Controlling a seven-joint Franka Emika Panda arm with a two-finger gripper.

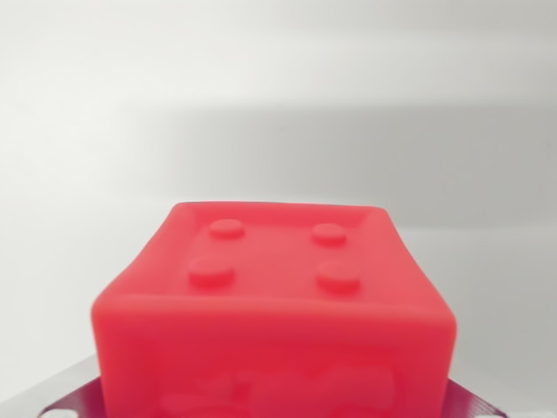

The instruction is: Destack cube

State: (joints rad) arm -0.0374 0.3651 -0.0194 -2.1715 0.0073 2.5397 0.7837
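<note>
Red cube (pixel 274 300) close under the wrist camera, low and centred, four round studs on top, held between the gripper's fingers above a pale surface (pixel 278 104). Probably light moulded plastic, stiff but smooth, so likely slippery. Best taken by the two opposite side walls, below the rounded top edge. Fingers in view at the bottom, on both sides of the cube.
</note>
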